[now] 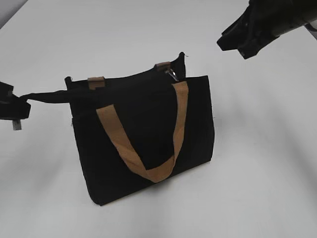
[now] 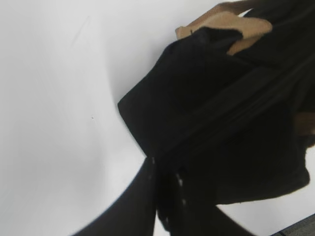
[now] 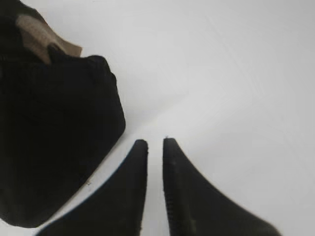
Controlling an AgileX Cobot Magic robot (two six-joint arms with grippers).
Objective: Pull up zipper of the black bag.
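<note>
plain white desk (image 1: 59, 198), the black bag (image 1: 148, 144) stands upright around its middle with bare surface on every side, silvery pull of the zipper (image 1: 174, 75) at the top edge's right end. the left gripper (image 1: 12, 106), half cut off at the left edge, pinches a black fabric tab stretched from the bag's top left corner. right gripper (image 3: 155, 147) hangs over the far right of the desk, apart from the bag, fingers nearly together with just a thin gap and nothing between them.

Bright even light, soft faint shadows, wrist views blurred
</note>
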